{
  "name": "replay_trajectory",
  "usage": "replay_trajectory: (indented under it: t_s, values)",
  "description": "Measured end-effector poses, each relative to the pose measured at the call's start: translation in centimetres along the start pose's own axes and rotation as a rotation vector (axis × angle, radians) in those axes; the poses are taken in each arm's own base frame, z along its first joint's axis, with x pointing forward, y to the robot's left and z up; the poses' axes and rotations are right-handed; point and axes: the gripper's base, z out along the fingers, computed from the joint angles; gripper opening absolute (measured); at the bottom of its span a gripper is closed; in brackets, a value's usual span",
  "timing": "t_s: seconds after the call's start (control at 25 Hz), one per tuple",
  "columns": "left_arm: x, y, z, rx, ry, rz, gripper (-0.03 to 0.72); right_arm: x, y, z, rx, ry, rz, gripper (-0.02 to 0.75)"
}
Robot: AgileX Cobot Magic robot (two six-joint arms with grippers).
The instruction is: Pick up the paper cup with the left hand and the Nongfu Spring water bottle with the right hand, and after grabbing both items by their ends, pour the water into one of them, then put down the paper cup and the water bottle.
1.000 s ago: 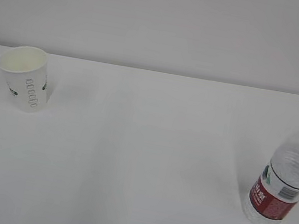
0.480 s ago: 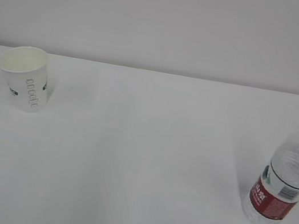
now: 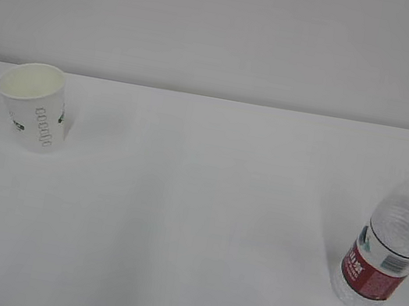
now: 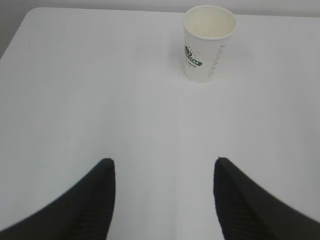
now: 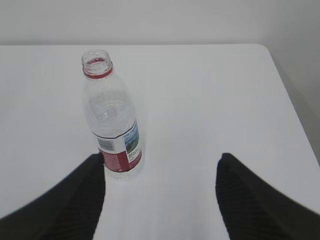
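Left hand (image 4: 164,167) open, jaws spread wide, nothing between them; two black ribbed fingers (image 4: 95,200) poke in from the bottom of the left wrist view, above bare white table (image 4: 100,90). Cup (image 4: 209,42) sits well ahead of it, far side of the table, a bit right of the gap between the fingers, not touched. Right hand (image 5: 160,162) also open and empty, same black ribbed fingers (image 5: 82,197) at the bottom of its view. Bottle (image 5: 111,115) stands well away from the right hand, whose fingers are high over the table; they don't touch, bottle is off to the left of the gap, not between the jaws. Cup: white paper, tapered, rolled rim, cream inside, grey lettering down the side and a small dark logo; upright, mouth up, long axis vertical. Bottle: clear ribbed plastic, red-and-white label low on the body, red neck ring, no cap; upright, mouth up, long axis vertical, taller than the cup. Water level inside hard to read. In the exterior view the cup (image 3: 34,106) is far left near the back edge and the bottle (image 3: 395,234) far right nearer the front, well apart, both standing on the table (image 3: 193,214); no arms in that view. Table smooth, matte white; plain pale wall (image 3: 226,30) behind.
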Motion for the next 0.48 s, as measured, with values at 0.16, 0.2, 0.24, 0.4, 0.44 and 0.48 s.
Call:
replay_trajectory:
  t_s: [0.16,0.2,0.24,0.4,0.44,0.48]
  values:
    - [-0.7,-0.1,0.5,0.003,-0.024,-0.002,0.453,-0.8,0.0,0.8,0.0,-0.002,-0.001,0.528]
    - [-0.9,-0.1,0.7,0.004,-0.036,-0.002,0.453,-0.9,0.0,1.0,-0.001,-0.001,-0.001,0.528]
    - [-1.2,-0.1,0.9,0.004,-0.042,-0.002,0.453,-1.1,0.0,1.3,-0.001,-0.003,-0.001,0.528]
    - [-1.8,-0.1,2.0,0.002,-0.012,-0.002,0.453,-1.8,0.0,2.2,-0.001,0.009,-0.002,0.528]
    - [-1.9,-0.1,2.3,0.001,0.001,-0.002,0.453,-1.9,0.0,2.4,-0.003,0.006,0.0,0.528]
    - [-2.0,-0.1,2.6,0.0,0.006,-0.003,0.453,-2.1,0.0,2.6,-0.003,0.006,0.0,0.528]
